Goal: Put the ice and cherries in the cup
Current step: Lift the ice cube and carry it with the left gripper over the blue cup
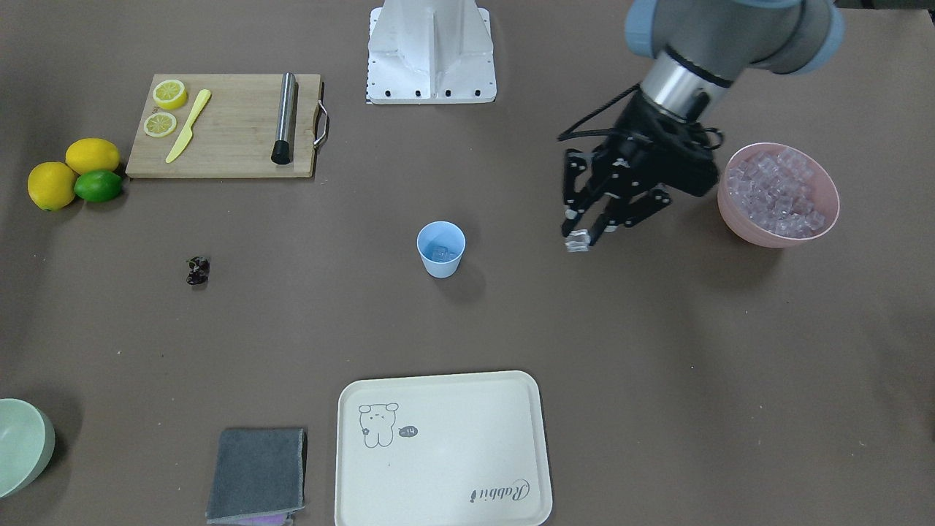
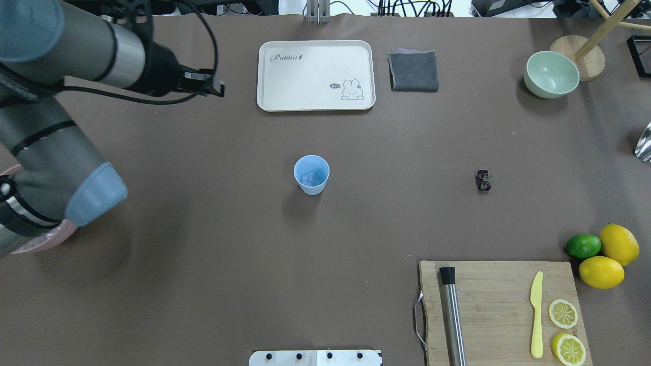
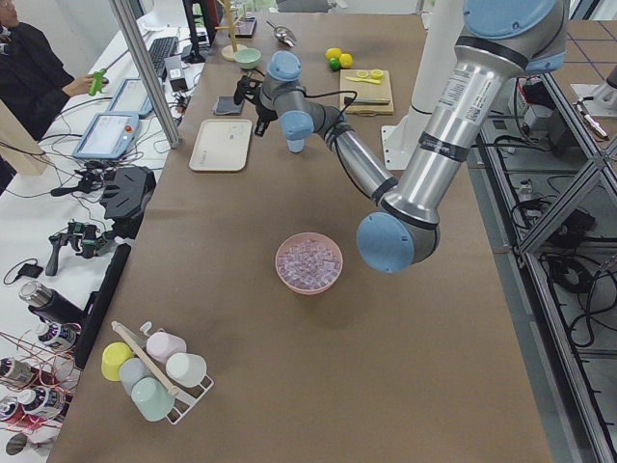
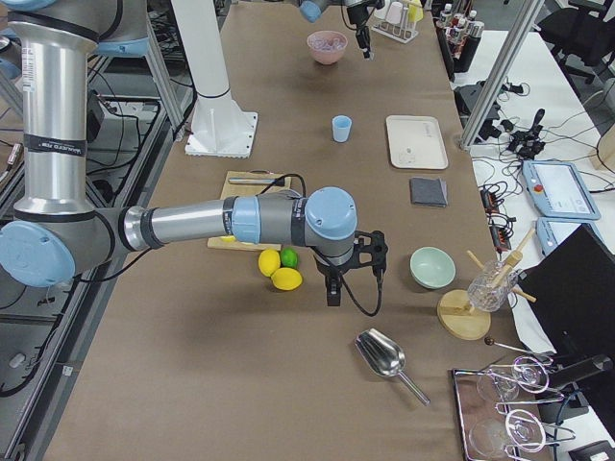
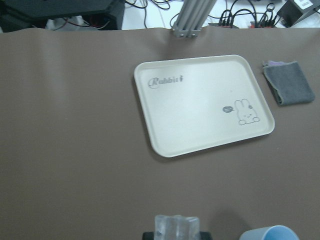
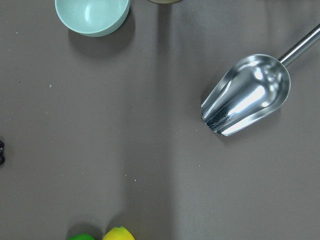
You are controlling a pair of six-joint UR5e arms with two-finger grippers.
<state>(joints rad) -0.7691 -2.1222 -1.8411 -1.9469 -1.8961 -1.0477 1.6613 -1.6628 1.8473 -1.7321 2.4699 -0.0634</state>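
Left gripper (image 1: 584,235) fingers pinch one small clear glassy ice cube (image 1: 578,242), in the air between the round pink bowl (image 1: 745,226) heaped with ice and the cup. The small pale blue plastic cup (image 1: 441,267) stands well apart toward the robot's right of the held cube (one cube already inside), left arm nearer. The dark maroon cherry cluster (image 1: 198,270) lies on the brown table (image 1: 584,365) to the robot's right of the cup. Right gripper (image 4: 332,291) hangs by the yellow lemons (image 4: 285,279), fingers open

In the left wrist view, the bottom edge cuts off the cup (image 5: 270,234) and the ice cube (image 5: 176,229). Overhead, the left arm hides most of the pink bowl (image 2: 46,243). The fingers of the right gripper (image 4: 332,293) stand open.
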